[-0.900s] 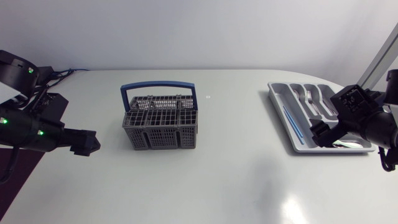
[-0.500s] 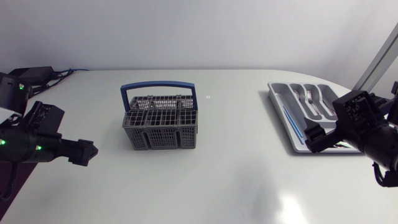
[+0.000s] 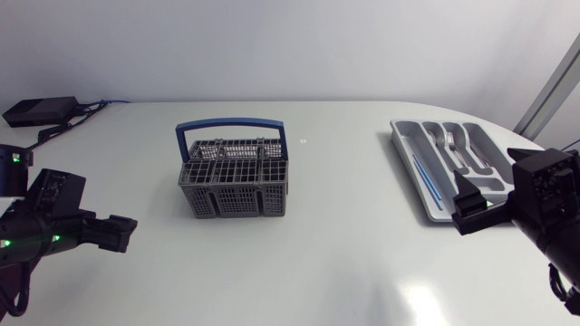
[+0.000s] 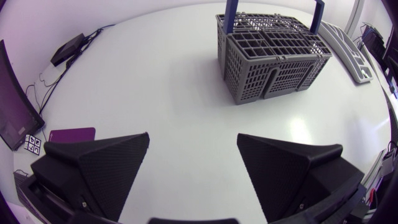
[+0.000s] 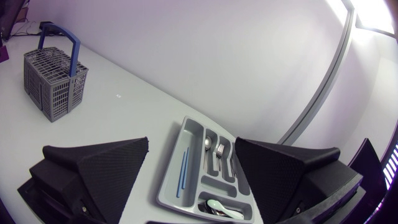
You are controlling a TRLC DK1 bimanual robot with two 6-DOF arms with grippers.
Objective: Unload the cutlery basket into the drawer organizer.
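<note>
The left tool [image 3: 118, 234] hangs low over the table [image 3: 344, 263] at the 9 o'clock side of the head view. Its two fingers are wide apart and nothing is between them. From this tool the cutlery basket [image 3: 234, 177] is at about 2 o'clock, well apart. It stands upright with its blue handle [image 3: 230, 128] raised. In the left wrist view the basket is ahead of the fingers, and no cutlery stands out above its grid. Whether something small lies deep inside, I cannot tell.

The right tool [image 3: 467, 213] is at the 3 o'clock side, with its fingers also spread and holding nothing. The drawer organizer [image 3: 400, 138] lies just beside it, at about 12 o'clock from the tool. It carries forks [image 3: 456, 145] in the middle compartments and thin blue sticks [image 3: 426, 177] in the long compartment on the basket side. The right wrist view also shows a pale spoon [image 5: 219, 205] in the cross compartment nearest the tool.

I judge that the unloading is nearly done or done, because both tools are free and far from the basket. If a piece is left, the next move calls for the left tool to travel toward 2 o'clock, come above the basket and go down straight into one cell, without pushing the light basket aside.
</note>
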